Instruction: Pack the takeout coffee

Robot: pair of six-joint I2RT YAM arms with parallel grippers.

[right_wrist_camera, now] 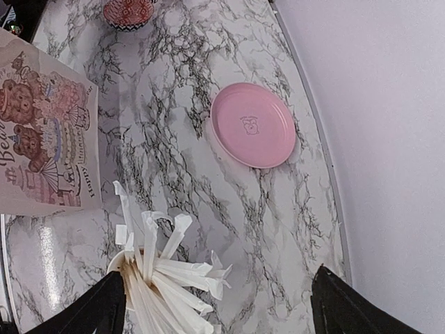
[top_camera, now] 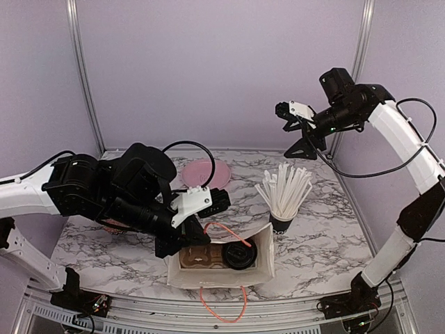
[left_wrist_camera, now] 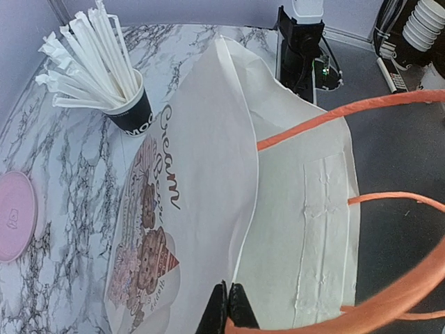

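The left claw (left_wrist_camera: 226, 311) is pressed together, pinching the back rim of the white paper bag (top_camera: 215, 280), which stands open at the near middle of the table (top_camera: 334, 229). One lidded coffee cup (top_camera: 240, 256) sits inside the bag, beside a brown cup tray (top_camera: 200, 259). The right claw (top_camera: 293, 131) hangs spread wide, high at the far right.

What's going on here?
The left gripper has its fingers shut on the rim of the white paper bag, holding its mouth open. One black-lidded takeout cup sits inside in a brown carrier. The right gripper hangs open and empty, high above the black cup of straws.
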